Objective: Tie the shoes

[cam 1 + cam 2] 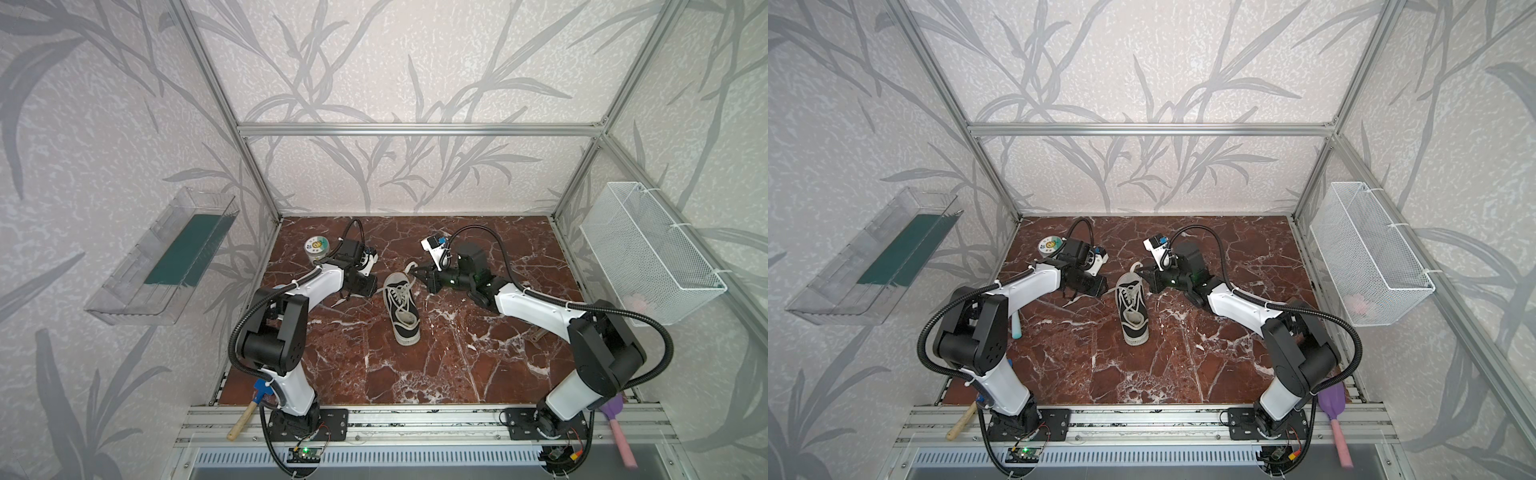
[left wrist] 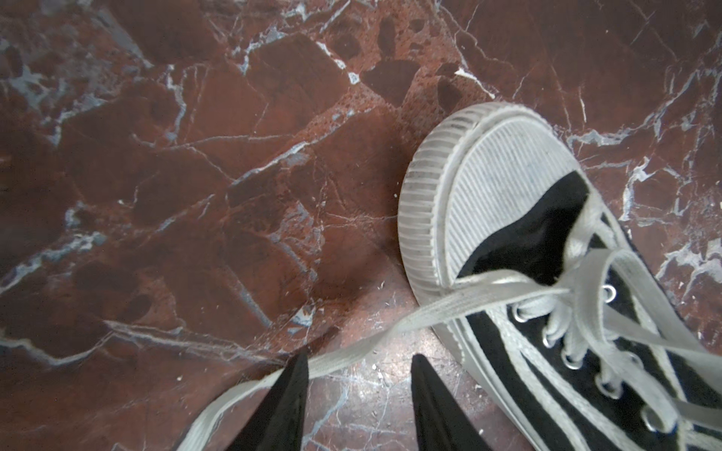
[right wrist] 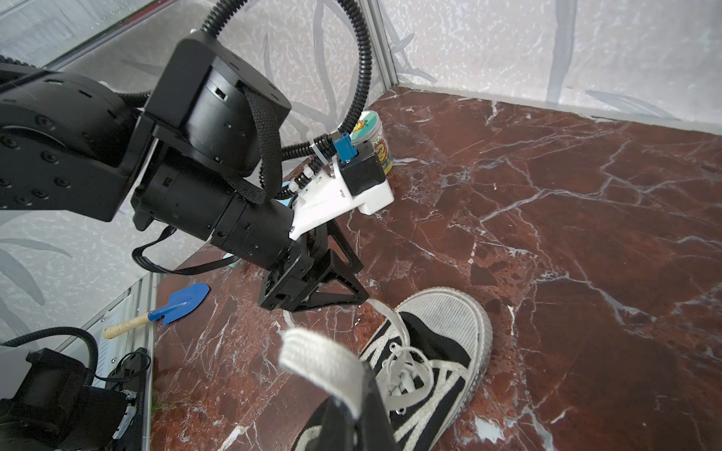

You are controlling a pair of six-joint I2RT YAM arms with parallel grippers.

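As seen in both top views, one entry, three items.

Sneaker. Black canvas, white sole and toe cap. Stands on its sole about midway across the marbled surface, between the two arms. Long axis near-to-far: heel toward the arm bases, toe toward the back wall. Not yet tied.

Left tool. Sits low, just beside the toe on the sneaker's left flank. Jaws spread; a flat lace strand runs from the eyelets across the gap and past one fingertip. Not clamped, as far as shown.

Right tool. Sits at the toe's right flank, pressed together on a lace loop held up above the toe.

Judged next: calls for the left jaws to close on the strand, then a pull outward across the long axis. About equally near, one tool per side.
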